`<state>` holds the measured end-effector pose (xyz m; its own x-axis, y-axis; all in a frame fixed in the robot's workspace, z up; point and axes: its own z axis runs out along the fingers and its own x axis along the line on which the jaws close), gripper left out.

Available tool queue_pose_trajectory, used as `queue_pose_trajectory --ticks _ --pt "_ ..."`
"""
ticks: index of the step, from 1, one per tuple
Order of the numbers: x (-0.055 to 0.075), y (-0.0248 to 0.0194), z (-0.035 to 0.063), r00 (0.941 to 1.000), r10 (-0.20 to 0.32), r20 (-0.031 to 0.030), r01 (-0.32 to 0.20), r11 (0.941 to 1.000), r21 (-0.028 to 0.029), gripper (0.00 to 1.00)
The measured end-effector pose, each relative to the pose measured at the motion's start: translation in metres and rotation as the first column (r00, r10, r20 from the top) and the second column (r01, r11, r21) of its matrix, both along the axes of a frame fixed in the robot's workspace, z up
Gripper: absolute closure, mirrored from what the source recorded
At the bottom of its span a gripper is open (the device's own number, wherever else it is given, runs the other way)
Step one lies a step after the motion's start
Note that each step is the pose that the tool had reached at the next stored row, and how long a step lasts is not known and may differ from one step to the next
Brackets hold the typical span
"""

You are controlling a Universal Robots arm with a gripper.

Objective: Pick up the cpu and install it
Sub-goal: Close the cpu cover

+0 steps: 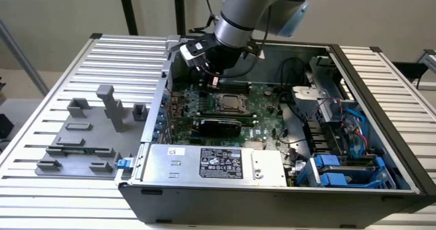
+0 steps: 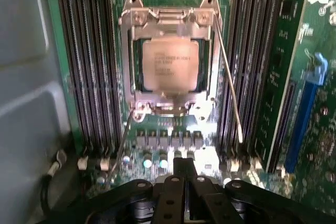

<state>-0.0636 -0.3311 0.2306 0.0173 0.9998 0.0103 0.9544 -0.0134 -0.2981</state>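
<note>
Open PC case [image 1: 381, 95] on a slatted table [image 1: 122, 51], w/ the UR arm reaching in over the motherboard [image 1: 262, 115]. The gripper [image 1: 213, 80] hangs above the board, just beside the socket, on the side away from the power supply [image 1: 211, 163].

**Task item.** The cpu [image 2: 170, 65] lies flat inside the socket frame [image 2: 130, 61], silver lid up, w/ DIMM slots [image 2: 86, 66] on both flanks. It is not on the grey tray [image 1: 65, 138], which sits well apart outside the case.

**Jaws.** Closed together, nothing between them. In the wrist view the tips sit over the capacitor row [image 2: 168, 140], near the socket but clear of the chip.

**Step (judged).** Pick and placement look done, since the chip is in its seat and the gripper is empty. What remains in question is retention. Two lever wires [image 2: 230, 85] run alongside the frame, and it can't be told whether they are hooked down.

**Next move (judged).** Any further motion here calls for:
- mostly vertical travel;
- clearance from both wires and the DIMM banks;
- no sideways push on the lid.

**Hidden or unclear.**
- Socket contacts are covered by the chip.
- The lid print and orientation mark are not legible.
- The gripper body is cut off at the wrist view's edge.
- In the ext. view the arm covers the board's far corner.
</note>
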Motion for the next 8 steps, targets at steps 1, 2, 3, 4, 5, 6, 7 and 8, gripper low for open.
queue_pose_trajectory --ticks 1,2,3,4,5,6,7,8 --pt "-0.002 0.0 0.0045 1.0 0.0 0.0 0.0 1.0 0.0011 0.89" --pt "-0.004 0.0 0.0084 1.0 -0.001 0.0001 0.001 1.0 0.0021 0.89" --pt "-0.005 0.0 0.0121 1.0 -0.003 0.0002 0.003 1.0 0.0035 0.89" --pt "-0.007 0.0 0.0155 1.0 -0.005 0.0001 0.005 1.0 0.0048 0.89" --pt "-0.008 0.0 0.0185 1.0 -0.008 0.0002 0.008 0.9999 0.006 0.89" --pt "-0.009 0.0 0.0214 0.9999 -0.012 0.0001 0.012 0.9999 0.0068 0.89" --pt "-0.01 0.0 0.024 0.9999 -0.016 0.0002 0.016 0.9998 0.0076 0.89" --pt "-0.011 0.0 0.025 0.9998 -0.021 0.0003 0.021 0.9997 0.0078 0.89"
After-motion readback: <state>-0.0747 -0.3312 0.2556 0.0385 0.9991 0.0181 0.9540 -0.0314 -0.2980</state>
